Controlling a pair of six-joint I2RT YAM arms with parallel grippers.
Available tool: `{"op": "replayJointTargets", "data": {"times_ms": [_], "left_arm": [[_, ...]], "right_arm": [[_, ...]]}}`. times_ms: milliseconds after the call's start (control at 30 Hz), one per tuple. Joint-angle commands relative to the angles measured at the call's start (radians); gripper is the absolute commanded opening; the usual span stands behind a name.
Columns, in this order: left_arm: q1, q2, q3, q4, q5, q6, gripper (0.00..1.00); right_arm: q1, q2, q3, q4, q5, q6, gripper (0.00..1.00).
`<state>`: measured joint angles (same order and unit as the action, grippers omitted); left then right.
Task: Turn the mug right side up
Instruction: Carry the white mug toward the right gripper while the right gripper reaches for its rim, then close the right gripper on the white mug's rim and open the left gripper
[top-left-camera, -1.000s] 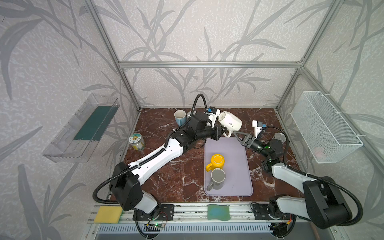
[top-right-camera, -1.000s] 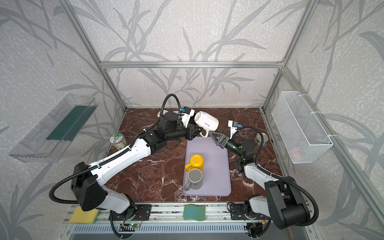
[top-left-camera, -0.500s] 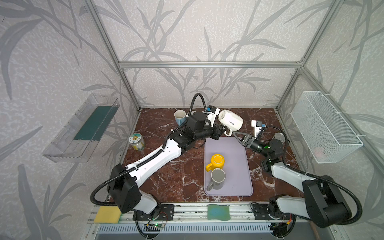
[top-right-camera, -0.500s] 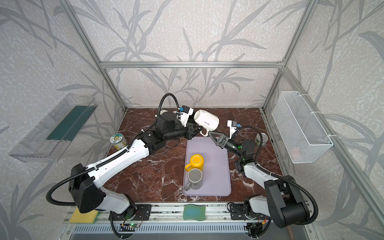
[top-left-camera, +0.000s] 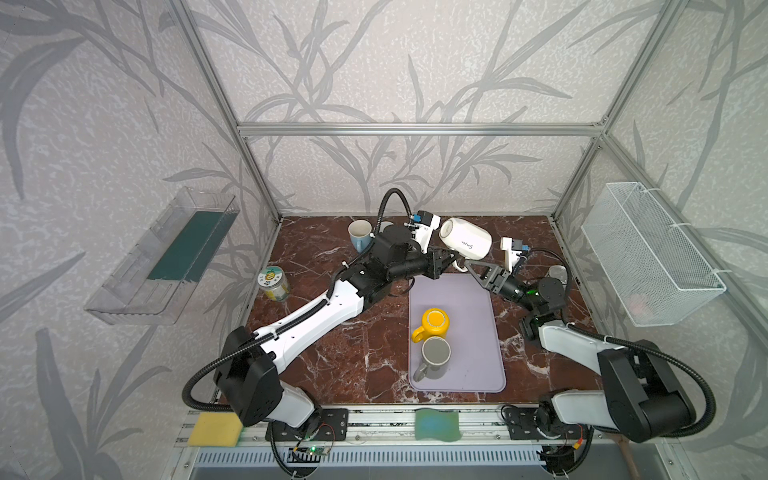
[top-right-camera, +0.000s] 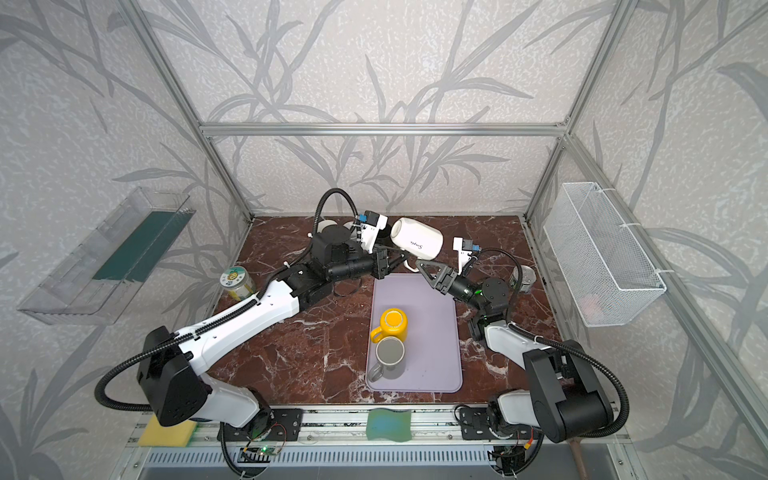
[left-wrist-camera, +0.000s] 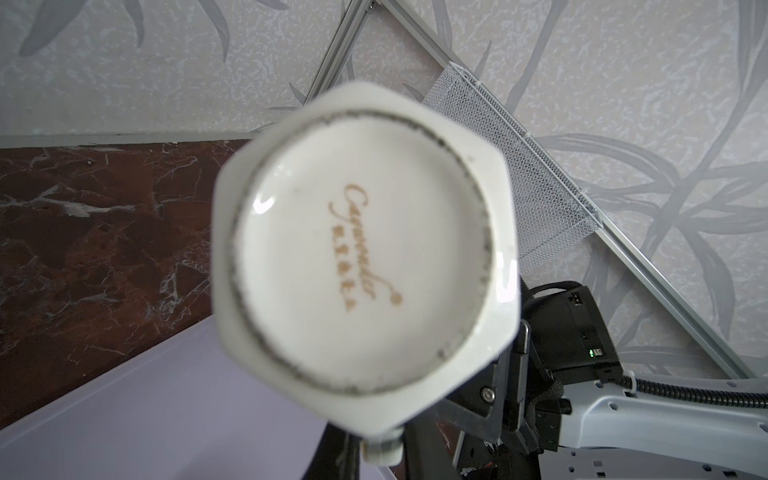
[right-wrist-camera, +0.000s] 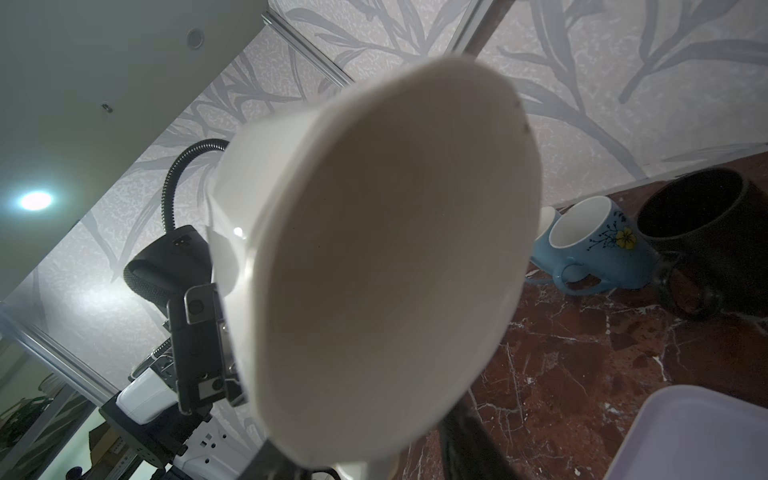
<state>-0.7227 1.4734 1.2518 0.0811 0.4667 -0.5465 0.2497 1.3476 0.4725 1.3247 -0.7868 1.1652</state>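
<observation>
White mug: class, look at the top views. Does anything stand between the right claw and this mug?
Nothing visible does. The right claw sits close under the open end of the white mug, which hangs tipped on its side. The left claw grips the handle from the opposite side, out of that path.

Seeing white mug (top-left-camera: 465, 243) off the table and lying on its side, base end toward the left, pinched at the handle by left gripper (top-left-camera: 449, 262) above the far edge of lilac mat (top-left-camera: 478, 332). Reading right gripper (top-left-camera: 471, 266) as tucked just under the mug beside that handle; can't call contact or jaw gap from here. Also logging upside-down yellow mug (top-left-camera: 434, 323) just beside grey mug (top-left-camera: 435, 356), both on the mat, plus blue mug (top-left-camera: 360, 233) and labelled jar (top-left-camera: 274, 284) on marble table (top-left-camera: 332, 365).
</observation>
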Motion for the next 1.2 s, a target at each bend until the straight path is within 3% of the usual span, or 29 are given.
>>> {"op": "replayJointTargets", "data": {"times_ms": [0, 667, 1167], "left_arm": [[0.001, -0.073, 0.001, 0.152, 0.038, -0.012, 0.00], [0.006, -0.061, -0.042, 0.235, 0.122, -0.047, 0.00], [0.011, -0.059, -0.066, 0.233, 0.153, -0.039, 0.00]], "right_arm": [[0.005, -0.021, 0.041, 0.077, -0.013, 0.013, 0.45], [0.005, -0.111, 0.102, 0.076, -0.014, 0.089, 0.33], [0.003, -0.139, 0.102, 0.077, 0.027, 0.114, 0.15]]}}
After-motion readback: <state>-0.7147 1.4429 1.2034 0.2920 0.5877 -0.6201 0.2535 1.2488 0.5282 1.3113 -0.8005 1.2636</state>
